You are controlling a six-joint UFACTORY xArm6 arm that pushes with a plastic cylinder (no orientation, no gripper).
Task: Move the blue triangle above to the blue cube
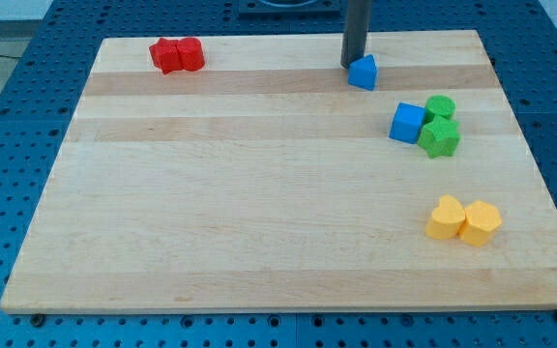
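No jaws here — my tip touches the light, slidey blue triangle at its ten o'clock, blue cube beyond at five.

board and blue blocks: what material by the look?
Board: looks like pale wood, matte, with visible grain and glued strips. Blue triangle and blue cube: uniform saturated colour, no grain, slight sheen; probably plastic or painted wood, can't tell which. My tip touches the triangle's left side.

Two red blocks well left of my tip; two blue: triangle, cube; two green blocks; two yellow blocks.
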